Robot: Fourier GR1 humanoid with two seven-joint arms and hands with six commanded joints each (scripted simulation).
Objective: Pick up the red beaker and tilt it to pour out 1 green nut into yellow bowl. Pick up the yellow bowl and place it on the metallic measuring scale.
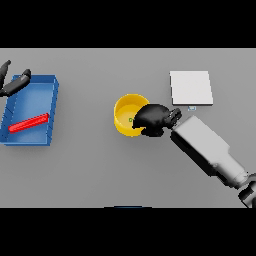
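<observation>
The yellow bowl [125, 114] stands on the grey table at mid-scene, with a small green nut [131, 120] inside it. My right hand [154, 119] is at the bowl's right rim, its fingers curled over the edge and its thumb against the outer wall. The red beaker [29, 123] lies on its side in the blue tray [52, 107] at the left. To the right and a little behind the bowl sits the metallic measuring scale [191, 87], with nothing on its flat pale plate. At the far left, over the tray's back corner, my left hand [16, 83] hovers with its fingers straight.
The blue tray holds only the beaker. A small display tab [192, 107] juts from the scale's front edge, just beyond my right wrist. My right forearm [210, 150] crosses the table's right side.
</observation>
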